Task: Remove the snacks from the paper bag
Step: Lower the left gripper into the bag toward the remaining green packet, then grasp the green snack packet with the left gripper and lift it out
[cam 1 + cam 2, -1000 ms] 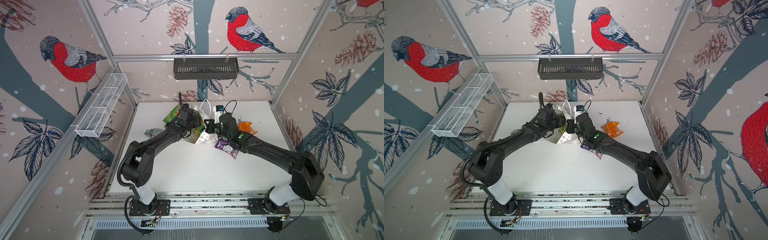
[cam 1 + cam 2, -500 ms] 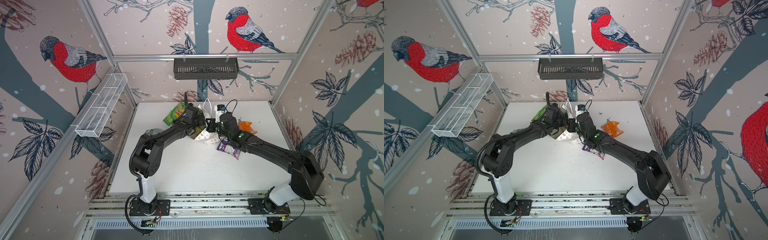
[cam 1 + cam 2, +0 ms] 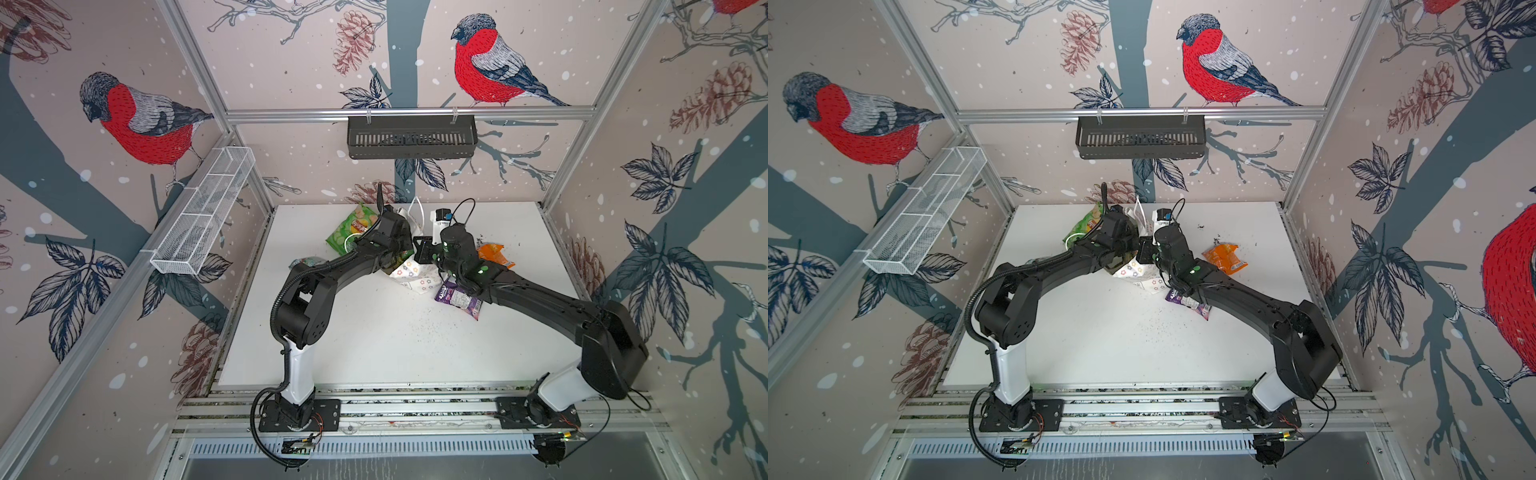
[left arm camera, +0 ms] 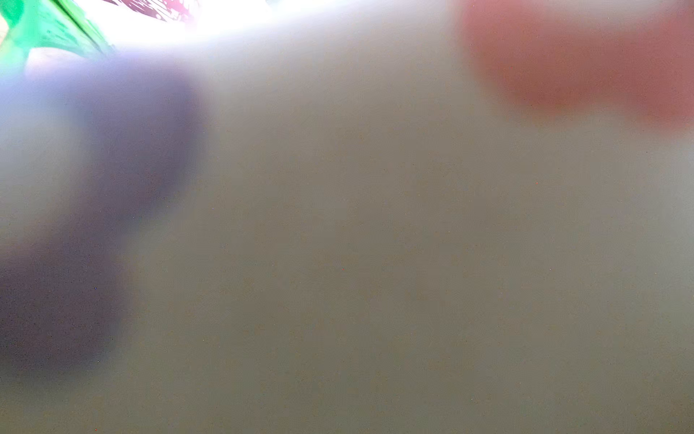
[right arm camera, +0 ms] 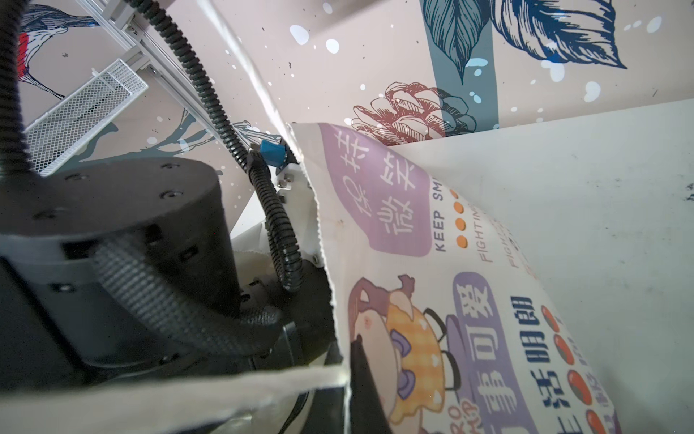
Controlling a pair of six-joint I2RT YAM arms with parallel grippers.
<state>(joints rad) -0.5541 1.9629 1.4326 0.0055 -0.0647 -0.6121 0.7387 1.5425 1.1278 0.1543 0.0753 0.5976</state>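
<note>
My right pincer [image 5: 355, 372] pinches the paper bag [image 5: 432, 263] by its rim, propping it open for my left pincer, closed inside; on what, I can't tell.

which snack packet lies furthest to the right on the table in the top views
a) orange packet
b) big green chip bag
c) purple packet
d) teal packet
a, the orange packet lies furthest right in both top views; the purple packet is nearer the middle, and the green chip bag and the teal packet lie left of the paper bag.
</note>
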